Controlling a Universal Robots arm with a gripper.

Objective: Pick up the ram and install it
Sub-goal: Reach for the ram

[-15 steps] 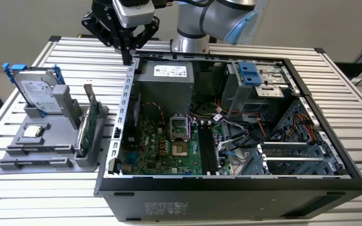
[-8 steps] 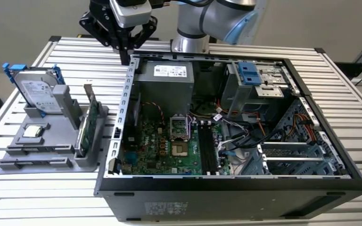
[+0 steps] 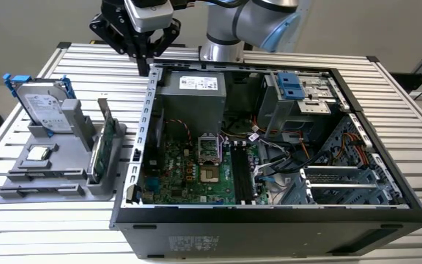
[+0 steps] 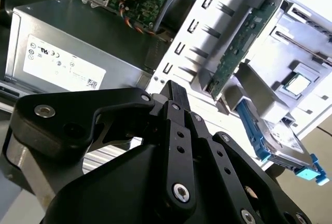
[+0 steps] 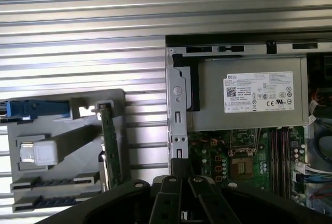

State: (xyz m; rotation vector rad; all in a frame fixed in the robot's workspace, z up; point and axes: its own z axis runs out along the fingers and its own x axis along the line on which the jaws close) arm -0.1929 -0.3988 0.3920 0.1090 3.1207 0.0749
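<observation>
Hovered above case [image 3: 151, 104] edge with gripper [image 3: 143, 67] closed on nothing; risked clipping that edge if lowered straight.

Silver-grey arm [image 3: 224, 25] with blue joint cap, black screw-studded jaws.

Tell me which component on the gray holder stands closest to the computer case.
The green circuit card, standing on edge right beside the case wall; the hard drive with blue rails and the flat processor sit farther away.
</observation>
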